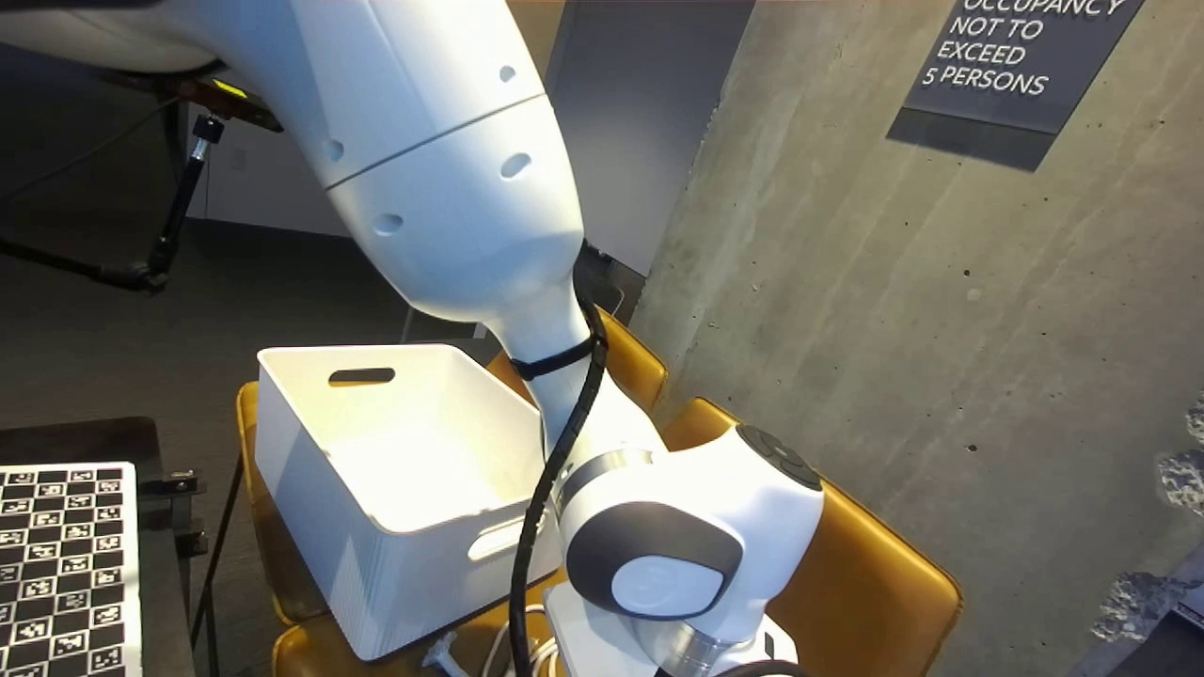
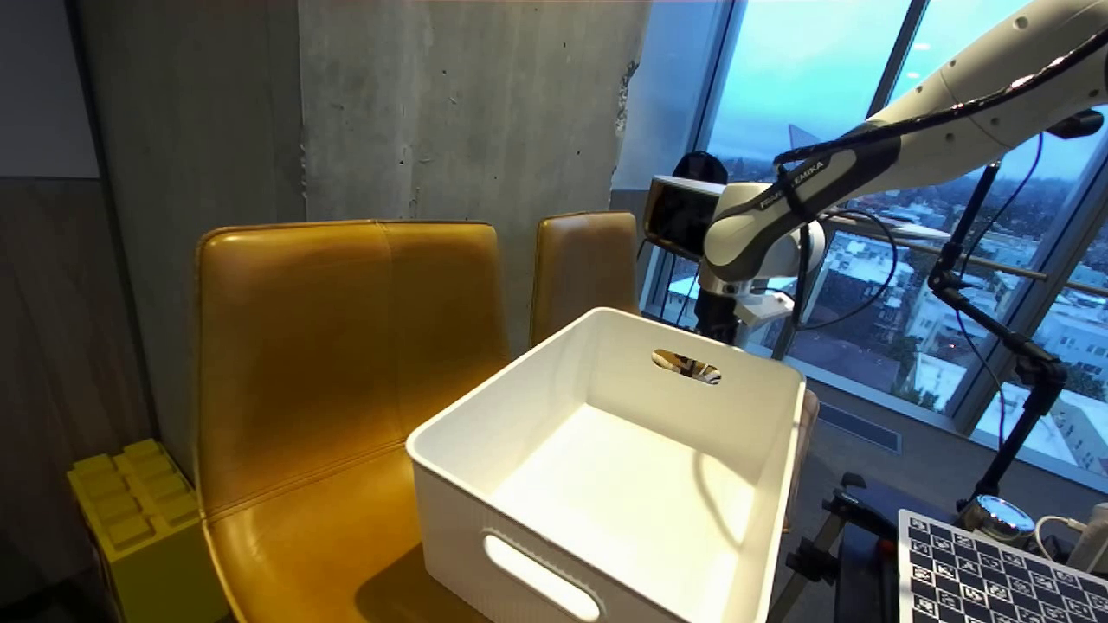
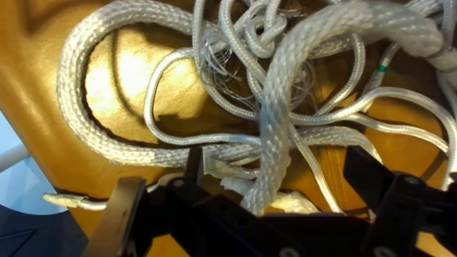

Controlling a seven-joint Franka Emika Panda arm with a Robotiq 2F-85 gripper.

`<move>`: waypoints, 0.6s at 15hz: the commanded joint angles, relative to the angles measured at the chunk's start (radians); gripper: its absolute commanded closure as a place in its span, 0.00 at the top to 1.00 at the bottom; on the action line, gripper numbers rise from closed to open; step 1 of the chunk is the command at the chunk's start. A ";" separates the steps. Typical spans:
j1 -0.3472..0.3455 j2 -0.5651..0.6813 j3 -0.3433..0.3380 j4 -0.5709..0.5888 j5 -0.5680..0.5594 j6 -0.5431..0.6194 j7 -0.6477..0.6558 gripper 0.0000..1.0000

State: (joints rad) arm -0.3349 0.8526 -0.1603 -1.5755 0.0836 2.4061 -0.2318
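Above the chair (image 3: 32, 89), the fingers (image 3: 369, 178) stand wide apart, the thick rope (image 3: 275, 125) on that chair showing between them, apparently ungripped, and closing there could snag and drag the thin cords (image 3: 214, 138) tangled beneath it.

Office room, occupancy sign (image 1: 1011, 89), city-view windows (image 2: 801, 78)

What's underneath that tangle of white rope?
Through gaps in the rope, the brown chair seat shows. Whatever lies beneath the dense crossings is covered, and the tool hides part of the lower wrist view, so I can't tell there.
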 commanded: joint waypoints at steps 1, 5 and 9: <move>-0.020 0.035 0.016 0.056 -0.012 -0.036 0.018 0.81; -0.022 0.041 0.019 0.060 -0.012 -0.038 0.016 0.53; -0.012 0.020 0.021 0.037 -0.017 -0.028 0.013 0.22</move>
State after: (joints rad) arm -0.3377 0.8849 -0.1582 -1.5483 0.0824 2.4039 -0.2299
